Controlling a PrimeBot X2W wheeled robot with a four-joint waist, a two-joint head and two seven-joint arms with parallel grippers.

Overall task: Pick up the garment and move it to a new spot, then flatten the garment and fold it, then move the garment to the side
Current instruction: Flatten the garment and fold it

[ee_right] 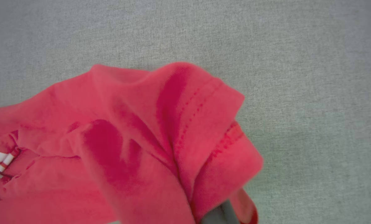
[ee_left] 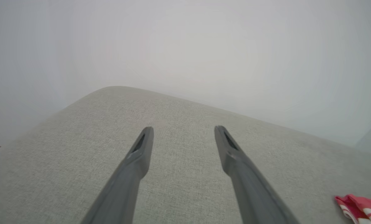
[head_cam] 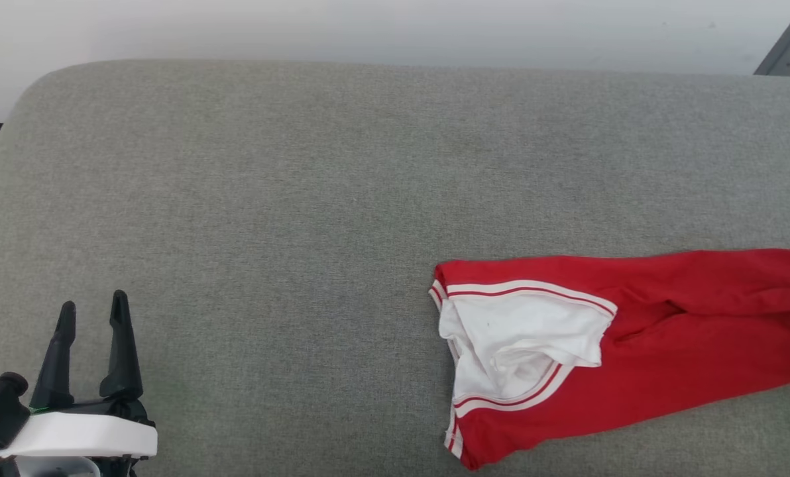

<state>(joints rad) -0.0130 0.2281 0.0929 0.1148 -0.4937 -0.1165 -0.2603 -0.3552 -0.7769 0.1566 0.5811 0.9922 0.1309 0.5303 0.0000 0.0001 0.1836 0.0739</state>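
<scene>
The garment (head_cam: 667,344), a red jersey with a white striped-trim sleeve, lies bunched on the grey cushion (head_cam: 302,199) at the right and runs off the head view's right edge. In the right wrist view its red hem (ee_right: 142,140) is gathered into folds that converge on one grey finger (ee_right: 219,217) of my right gripper, which is shut on the cloth. The lettering is hidden. My left gripper (head_cam: 93,305) hovers open and holds nothing at the lower left, far from the garment. In the left wrist view the left gripper (ee_left: 183,130) points along the cushion, and a corner of the garment (ee_left: 363,207) shows at the lower right.
The grey cushion reaches a pale wall (head_cam: 395,26) at the back, with a rounded corner at the far left. A grey metal bar (head_cam: 783,46) leans at the top right.
</scene>
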